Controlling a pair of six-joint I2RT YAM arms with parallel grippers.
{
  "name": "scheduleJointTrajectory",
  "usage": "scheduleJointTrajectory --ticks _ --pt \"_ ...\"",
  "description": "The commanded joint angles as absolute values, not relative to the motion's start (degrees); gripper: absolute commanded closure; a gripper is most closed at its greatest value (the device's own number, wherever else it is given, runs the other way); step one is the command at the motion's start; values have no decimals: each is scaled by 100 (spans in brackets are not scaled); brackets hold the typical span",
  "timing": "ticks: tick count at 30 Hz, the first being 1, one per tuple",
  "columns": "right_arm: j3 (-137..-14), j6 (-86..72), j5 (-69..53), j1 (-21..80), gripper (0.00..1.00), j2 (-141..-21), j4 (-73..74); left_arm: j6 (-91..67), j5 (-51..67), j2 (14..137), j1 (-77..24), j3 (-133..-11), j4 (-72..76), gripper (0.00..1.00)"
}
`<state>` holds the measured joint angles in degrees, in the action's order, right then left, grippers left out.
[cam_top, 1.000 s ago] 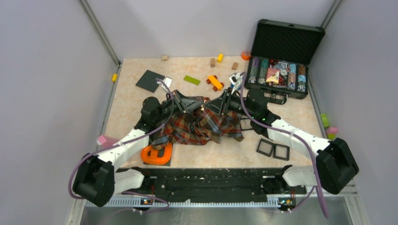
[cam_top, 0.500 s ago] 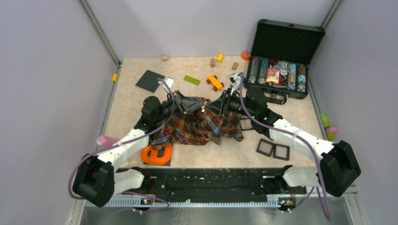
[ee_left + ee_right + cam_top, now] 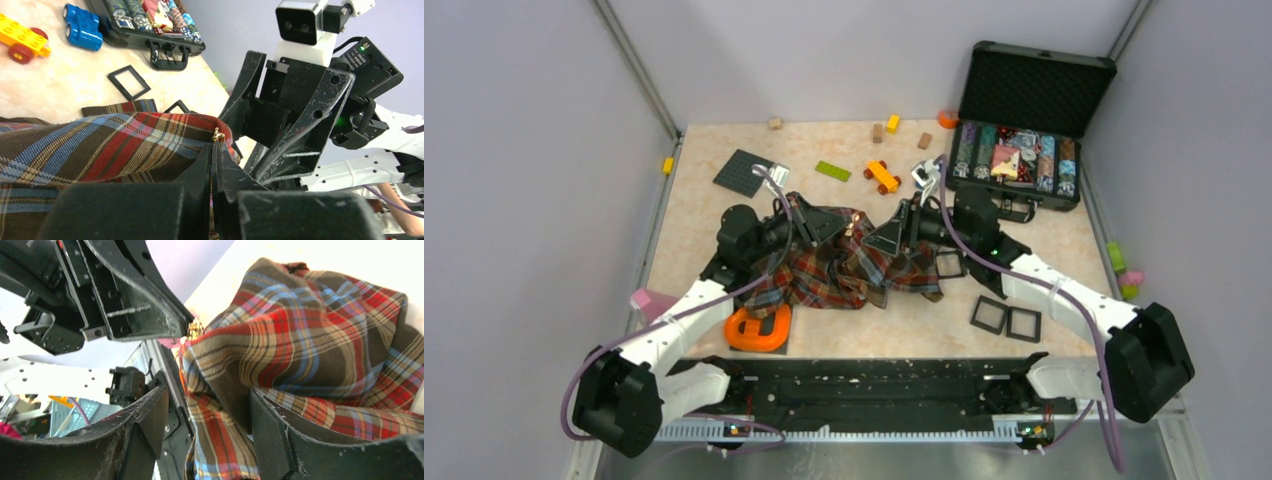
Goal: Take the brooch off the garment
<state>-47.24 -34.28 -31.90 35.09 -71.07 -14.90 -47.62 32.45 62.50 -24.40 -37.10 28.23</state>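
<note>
The plaid garment [image 3: 844, 272] lies bunched in the middle of the table, with one fold lifted. The tiny gold brooch [image 3: 218, 135] sits on the edge of that fold; it also shows in the right wrist view [image 3: 194, 329]. My left gripper [image 3: 214, 147] is shut, its tips pinched on the brooch at the cloth's edge; it also shows in the top view [image 3: 839, 226]. My right gripper [image 3: 207, 395] is open, and a hanging fold of the garment [image 3: 310, 340] passes between its jaws. From above it [image 3: 876, 240] faces the left gripper closely.
An open black case [image 3: 1024, 150] of chips stands at the back right. An orange-yellow wheeled brick [image 3: 882, 176], a green brick [image 3: 832, 170] and a grey baseplate [image 3: 744, 172] lie behind the cloth. Black frames [image 3: 1007, 318] lie right of it, an orange holder [image 3: 757, 328] front left.
The left arm has turned a little with the lifted fold. The right gripper has shifted slightly nearer and lower, around the hanging cloth.
</note>
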Motion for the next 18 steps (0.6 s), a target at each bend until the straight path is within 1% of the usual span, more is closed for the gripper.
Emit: scheduleJointTrajectory --ticks 1,3,4,5,6,7,8,15,18 --pt "-4579 -3575 -3603 3508 38 -7121 -2042 -4337 3121 6049 -2419 -3930 3067 100" --pt "-4520 -3603 -3616 3576 39 -7185 -2171 -4305 3103 6038 -2425 -3935 3126 100" --pt "-4510 -3602 -3601 3622 42 -7208 -2213 -4275 3108 6038 -2426 -3943 3166 100" --pt "-4509 -3603 -3577 3663 50 -7243 -2241 -4256 3088 6034 -2426 -3934 3205 100" --pt "-4517 -3611 -3569 3699 65 -7269 -2268 -4217 3057 6025 -2426 -3917 3264 100" --pt "-4522 -3620 -3568 3726 85 -7307 -2279 -4162 3028 6017 -2426 -3899 3317 100" --pt "-4540 -3634 -3568 3741 100 -7338 -2244 -4082 2944 6002 -2425 -3895 3337 100" --pt "-4220 -3723 -3553 3884 100 -7427 -2276 -3577 1939 6032 -2425 -3988 3427 100" --pt "-4229 -3593 -3355 3884 100 -7396 -2009 -3526 1716 6114 -2426 -4281 2915 100"
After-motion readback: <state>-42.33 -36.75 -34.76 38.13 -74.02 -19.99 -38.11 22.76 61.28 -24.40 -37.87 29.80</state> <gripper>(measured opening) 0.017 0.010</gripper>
